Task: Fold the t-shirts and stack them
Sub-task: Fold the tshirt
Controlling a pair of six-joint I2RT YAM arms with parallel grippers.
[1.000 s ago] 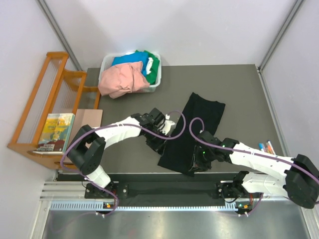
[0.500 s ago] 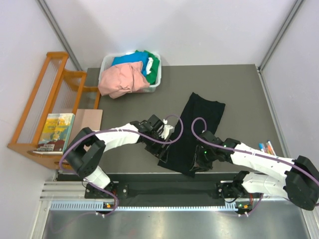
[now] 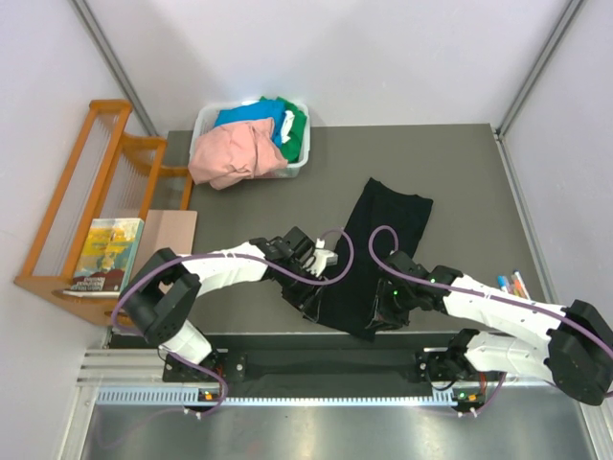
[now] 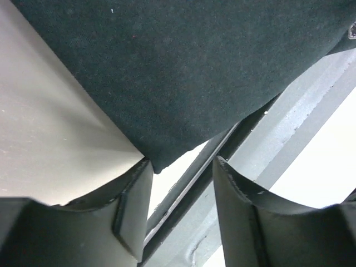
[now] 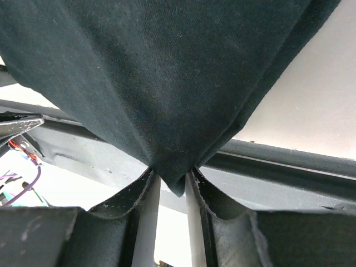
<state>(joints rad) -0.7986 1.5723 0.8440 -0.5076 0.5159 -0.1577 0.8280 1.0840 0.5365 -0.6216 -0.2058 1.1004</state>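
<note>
- Black shirt point(image 3: 383, 240) lies as a long folded strip on the desk point(image 3: 460, 172), with its near end at the front edge. We see that whole shape only from above.
- Left gripper point(image 4: 181, 167): its wrist view shows us the jaws parted, with the shirt's corner tip just at one finger and nothing clamped.
- Right gripper point(image 5: 172, 181): its wrist view shows the jaws pinched on a bunched point of black cloth, which fans out beyond them. From above we cannot tell this.
- Only the top view shows the bin point(image 3: 303, 153) at the desk's far-left corner. It holds the pink shirt point(image 3: 235, 153), blue shirt point(image 3: 247, 113) and green shirt point(image 3: 295, 123), and the pink one spills over the rim.
</note>
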